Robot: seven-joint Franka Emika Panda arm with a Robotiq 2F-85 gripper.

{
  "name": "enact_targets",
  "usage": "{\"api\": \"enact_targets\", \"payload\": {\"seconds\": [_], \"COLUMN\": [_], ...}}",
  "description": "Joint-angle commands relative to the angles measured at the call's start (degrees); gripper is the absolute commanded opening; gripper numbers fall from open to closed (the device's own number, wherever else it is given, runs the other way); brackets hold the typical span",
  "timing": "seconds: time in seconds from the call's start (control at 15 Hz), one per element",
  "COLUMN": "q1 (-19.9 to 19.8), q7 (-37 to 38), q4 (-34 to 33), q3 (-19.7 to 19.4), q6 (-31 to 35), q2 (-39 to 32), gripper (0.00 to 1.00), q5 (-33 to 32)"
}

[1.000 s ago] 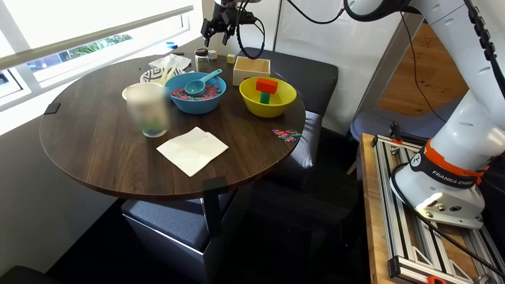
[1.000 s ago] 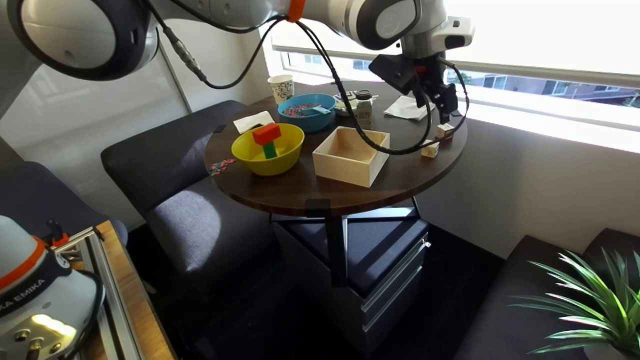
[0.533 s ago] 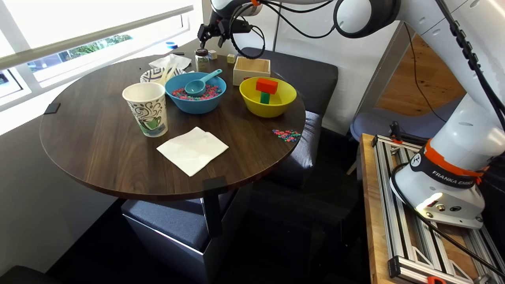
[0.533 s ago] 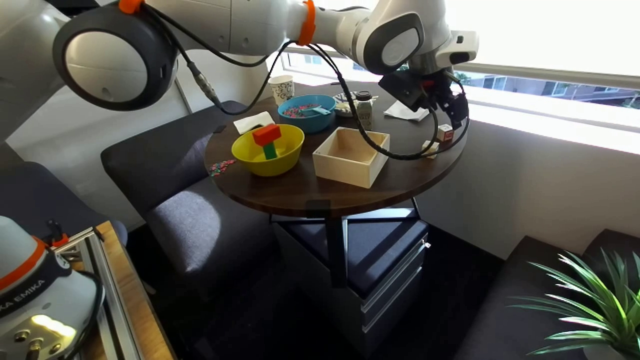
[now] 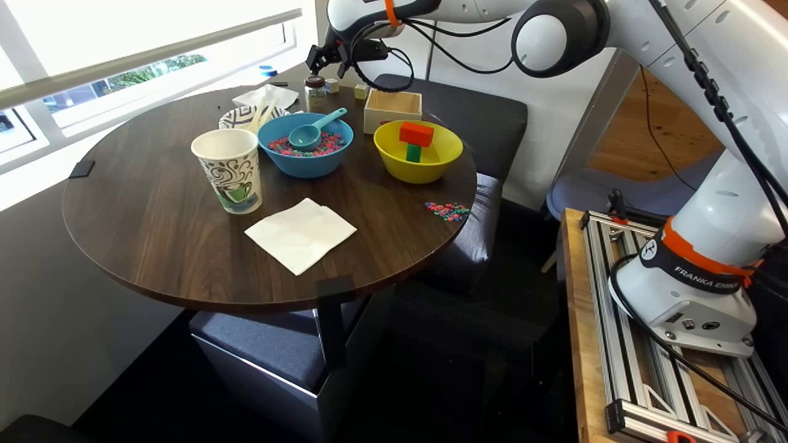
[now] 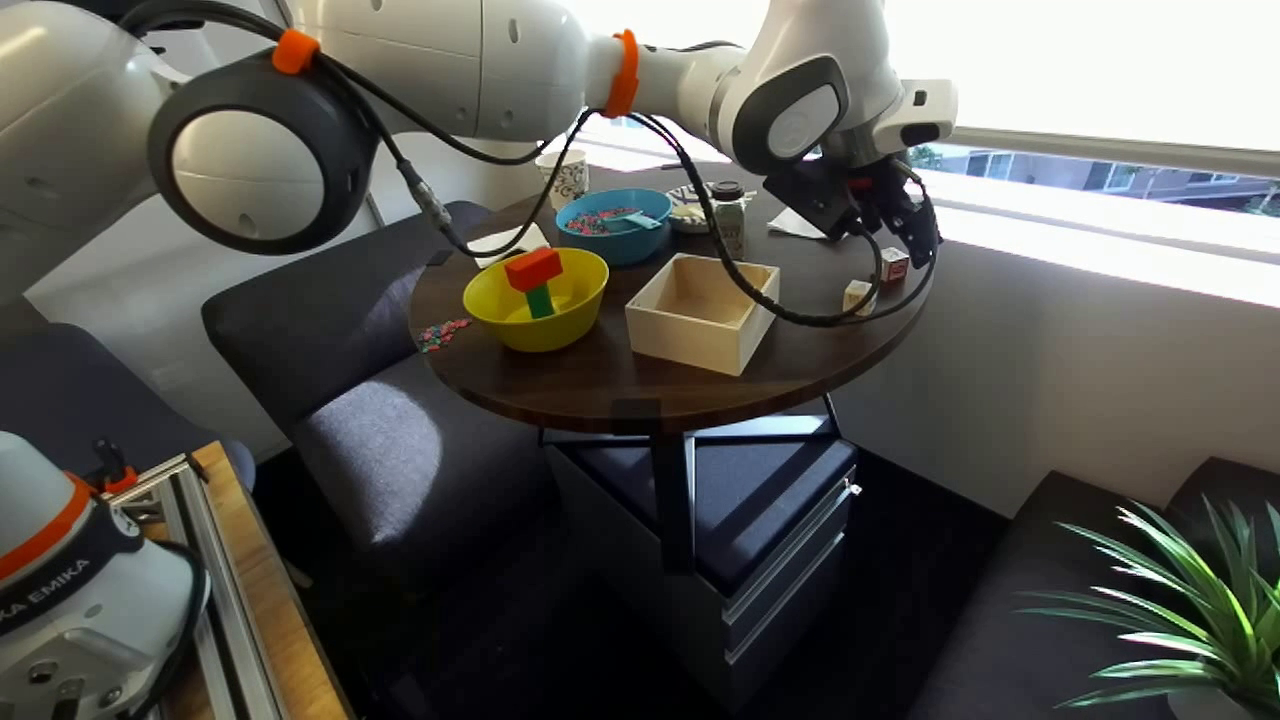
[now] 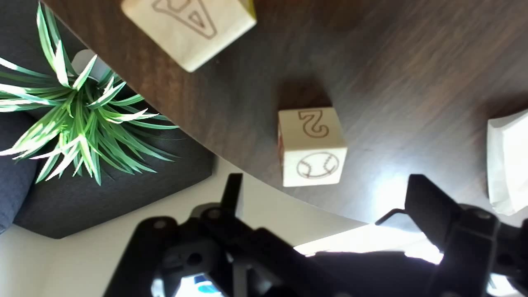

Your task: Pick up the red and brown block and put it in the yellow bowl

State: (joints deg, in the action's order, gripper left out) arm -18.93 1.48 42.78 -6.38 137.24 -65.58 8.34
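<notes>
Jaws spread wide, pinching nothing: in the wrist view my gripper [image 7: 325,189] frames a small wooden cube [image 7: 313,146], though the tips look apart from it. That cube has a reddish side, so I take it for the red and brown block. It sits just inside the round table's [image 5: 154,227] edge, toward the window [image 5: 163,69]. I'd call this the approach: nothing lifted, with grasp, carry and drop all left to do.

Near it, by the same edge, is a second cube [image 7: 187,24] with a letter on top, which I should avoid nudging. A jar [image 5: 315,98] stands close by too. Further in comes a wooden box [image 6: 690,340], between the cubes and the yellow bowl [image 6: 535,335], which sits by the edge nearest the robot base [image 5: 692,283]; I'd carry high over that box. The bowl already holds a red block [image 6: 533,268] on top of an upright green block [image 6: 540,302]. Were that the block meant, the job would look done, but I see no brown on it. A careless drop could topple that stack. The hanging cable [image 6: 815,320] might catch the box. Beyond, the blue bowl [image 5: 308,166] and paper cup [image 5: 234,172] seem off my path.
</notes>
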Motion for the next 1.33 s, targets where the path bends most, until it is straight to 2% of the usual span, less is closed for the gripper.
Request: {"api": "enact_targets", "payload": {"seconds": [0.0,0.2,0.33,0.47,0.53,0.67,0.73,0.87,1.0,1.07,1.13,1.27], "q1": [-0.19,-0.20,-0.15,-0.03,0.05,0.18,0.21,0.49,0.51,0.58,0.68,0.75], "q7": [0.27,-0.05,-0.37,-0.94,-1.22,-1.78,-2.05,-2.44,-3.06,-3.42,-3.75,-4.61], "q4": [-3.49,-3.80,-3.62,-3.36,-3.27,-3.55,-3.82,-3.84,-3.94,-4.12,-4.11,-4.06], "q3": [-0.54,-0.62,-0.84,-1.16,-1.37,-1.80,-1.95,-2.77,-2.74,-2.75,-2.62,-2.14], "q6": [-1.07,-1.81,-2.64,-3.96,-5.13,-6.71,-7.20,-8.43,-9.28,-9.68,-10.10,-11.28], "q2": [-2.69,-2.65,-2.35,-1.88,-1.57,-1.35,-1.39,-0.98,-0.71,-0.72,-0.66,-0.55], "gripper": [1.00,0.98,0.85,0.77,0.74,0.78,0.68,0.63,0.70,0.66,0.50,0.36], "q5": [-0.53,-0.60,-0.92,-1.43,-1.70,-2.16,-2.40,-3.36,-3.88,-4.09,-4.10,-4.02]}}
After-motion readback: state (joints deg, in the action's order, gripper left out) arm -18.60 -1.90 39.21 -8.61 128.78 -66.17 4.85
